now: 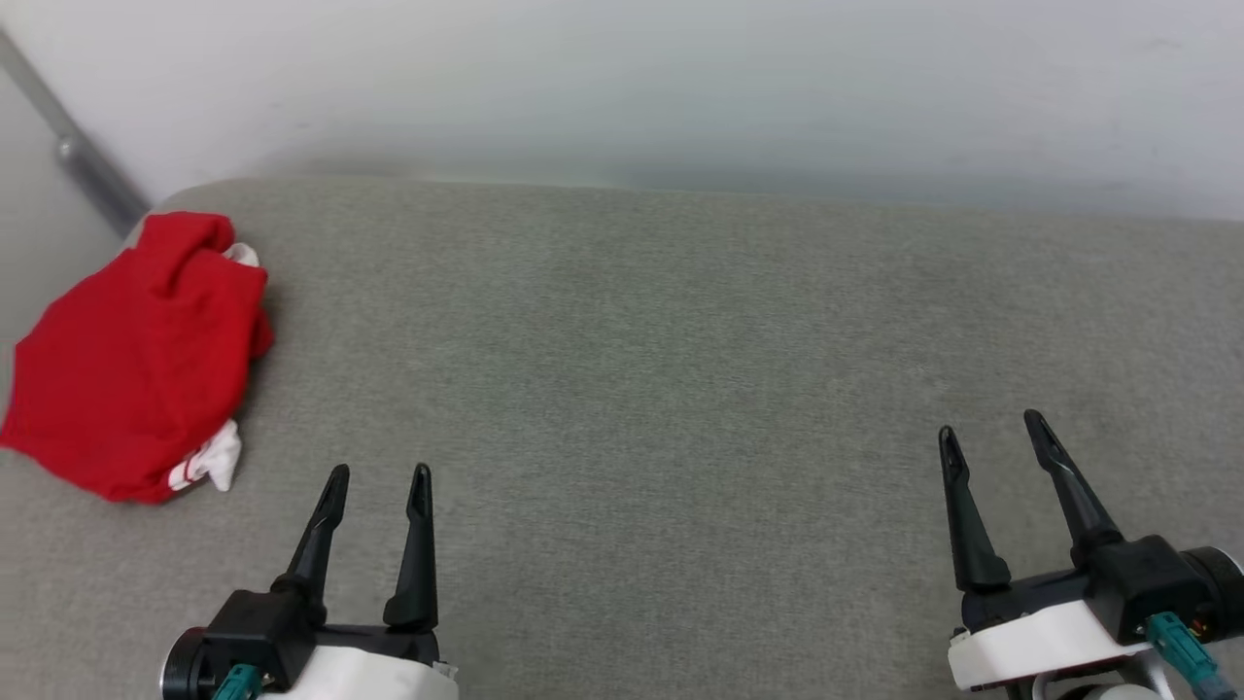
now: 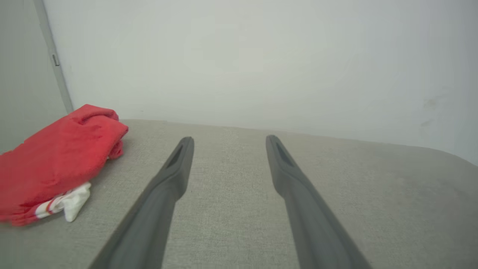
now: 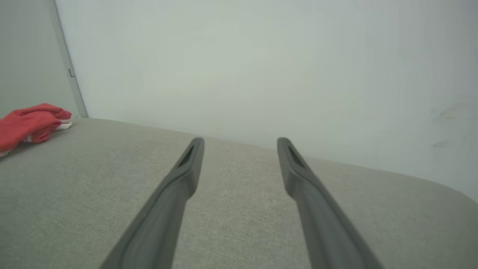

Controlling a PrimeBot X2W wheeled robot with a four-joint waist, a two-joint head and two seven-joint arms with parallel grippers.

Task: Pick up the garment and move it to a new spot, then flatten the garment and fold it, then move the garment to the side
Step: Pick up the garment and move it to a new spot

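Red garment (image 1: 136, 355) heaped left of left gripper (image 1: 379, 472); right gripper (image 1: 989, 426) well apart (both fingers wide, empty).

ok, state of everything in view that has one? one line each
garment: bunched in a heap, not flat, lying at the left end of the grey surface, white sleeve poking out, not held.
left gripper: open, empty, apart from the garment.
right gripper: open, empty, far from the garment.

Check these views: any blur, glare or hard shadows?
Head view: sharp, even light, only a soft shadow beside the garment. Left wrist view: the left hand looks soft at close range. Right wrist view: the right hand equally soft, no glare.
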